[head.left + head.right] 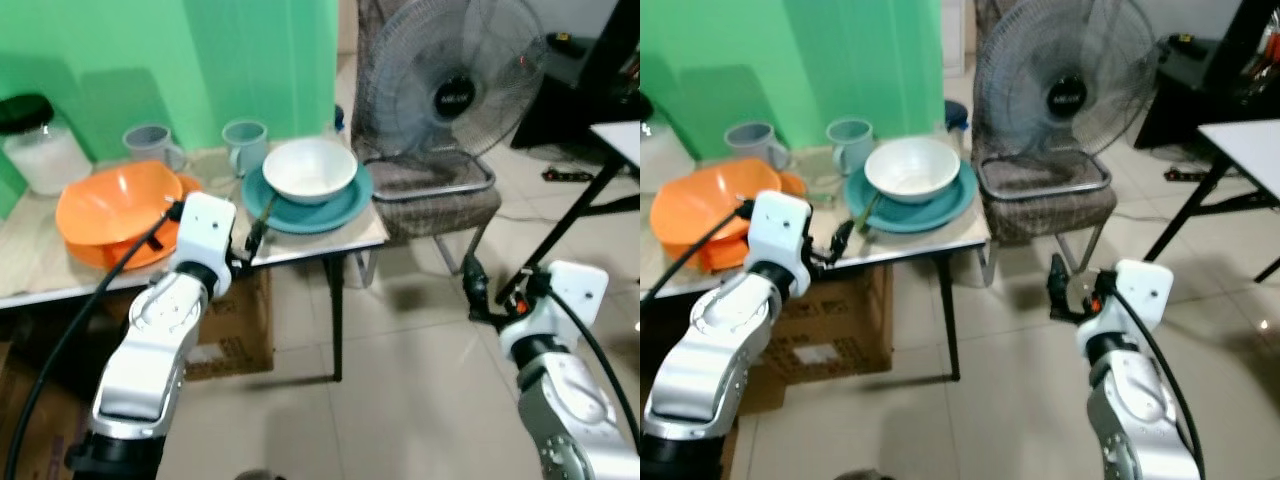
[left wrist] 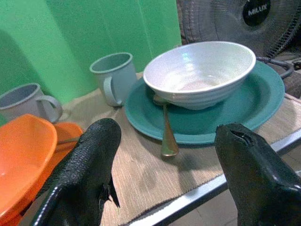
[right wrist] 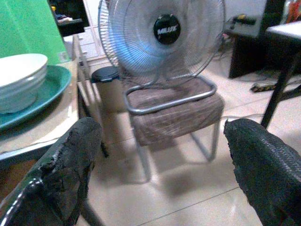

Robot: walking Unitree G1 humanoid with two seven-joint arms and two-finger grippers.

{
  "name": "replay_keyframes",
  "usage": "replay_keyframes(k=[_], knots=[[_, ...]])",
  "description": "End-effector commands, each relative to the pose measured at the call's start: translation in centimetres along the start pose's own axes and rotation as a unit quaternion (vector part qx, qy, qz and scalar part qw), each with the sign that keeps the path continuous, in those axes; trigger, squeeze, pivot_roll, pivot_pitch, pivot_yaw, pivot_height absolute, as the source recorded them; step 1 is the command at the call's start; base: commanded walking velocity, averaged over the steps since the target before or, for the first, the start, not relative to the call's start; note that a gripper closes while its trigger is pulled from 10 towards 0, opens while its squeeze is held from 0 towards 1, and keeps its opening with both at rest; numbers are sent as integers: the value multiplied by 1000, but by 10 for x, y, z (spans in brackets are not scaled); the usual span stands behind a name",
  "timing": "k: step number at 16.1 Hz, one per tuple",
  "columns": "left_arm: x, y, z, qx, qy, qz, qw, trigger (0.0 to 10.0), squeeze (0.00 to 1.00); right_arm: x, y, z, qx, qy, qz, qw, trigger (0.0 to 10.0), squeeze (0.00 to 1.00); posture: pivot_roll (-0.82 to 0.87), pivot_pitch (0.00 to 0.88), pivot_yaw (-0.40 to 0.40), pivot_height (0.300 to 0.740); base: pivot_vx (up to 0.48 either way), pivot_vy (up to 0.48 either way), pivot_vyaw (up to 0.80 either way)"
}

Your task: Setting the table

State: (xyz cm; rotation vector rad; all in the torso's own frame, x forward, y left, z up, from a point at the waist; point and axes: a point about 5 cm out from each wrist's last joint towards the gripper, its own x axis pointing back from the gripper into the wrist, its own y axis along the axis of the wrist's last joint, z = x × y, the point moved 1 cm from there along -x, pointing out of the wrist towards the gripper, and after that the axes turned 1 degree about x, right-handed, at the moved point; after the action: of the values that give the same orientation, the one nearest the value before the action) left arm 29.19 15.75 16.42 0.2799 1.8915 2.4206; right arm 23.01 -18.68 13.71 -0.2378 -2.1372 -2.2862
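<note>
Orange bowls [image 1: 110, 212] sit stacked at the table's left, 2 grey mugs [image 1: 150, 147] behind them. Left gripper [image 1: 255, 237], jaws wide and empty, hovers at the table [image 1: 330, 243] edge just short of the spoon [image 2: 166, 129]. Spoon leans on the teal plate [image 1: 345, 204] under the white bowl [image 1: 309, 168]. Right gripper [image 1: 472, 288], jaws wide, idles near the fan chair [image 1: 440, 200]. Judgement: 1 place partly laid; spoon and mugs still unplaced.
</note>
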Motion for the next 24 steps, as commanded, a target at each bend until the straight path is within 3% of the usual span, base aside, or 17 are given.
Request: replay_keyframes(k=[1, 3, 4, 6, 8, 14, 24], knots=[[1, 0, 6, -8, 22, -7, 1000, 10000, 0, -2, 0, 5, 22, 12, -2, 1000, 10000, 0, 55, 0, 12, 740, 0, 0, 0], [1, 5, 2, 11, 25, -25, 999, 10000, 0, -4, 6, 1, 71, 13, -23, 997, 10000, 0, 53, 0, 9, 740, 0, 0, 0], [-2, 6, 4, 16, 22, -28, 999, 10000, 0, -6, 9, 2, 72, 17, -31, 997, 10000, 0, 39, 0, 7, 740, 0, 0, 0], [-5, 7, 5, 13, 13, -33, 999, 10000, 0, -6, 12, 6, 25, 35, -33, 999, 10000, 0, 44, 0, 2, 740, 270, 0, -209], [-5, 9, 6, 13, 21, -37, 999, 10000, 0, -6, 9, 8, 32, 43, -31, 998, 10000, 0, 45, 0, -3, 740, 321, 0, -800], [-3, 6, 16, 1, 36, -35, 999, 10000, 0, -11, 7, 15, 28, 70, -29, 997, 10000, 0, 63, 0, -25, 740, 344, 0, 0], [-2, 6, 14, -2, 34, -37, 999, 10000, 0, -10, 7, 16, 28, 82, -29, 996, 10000, 0, 65, 0, -29, 740, 349, 0, 0]])
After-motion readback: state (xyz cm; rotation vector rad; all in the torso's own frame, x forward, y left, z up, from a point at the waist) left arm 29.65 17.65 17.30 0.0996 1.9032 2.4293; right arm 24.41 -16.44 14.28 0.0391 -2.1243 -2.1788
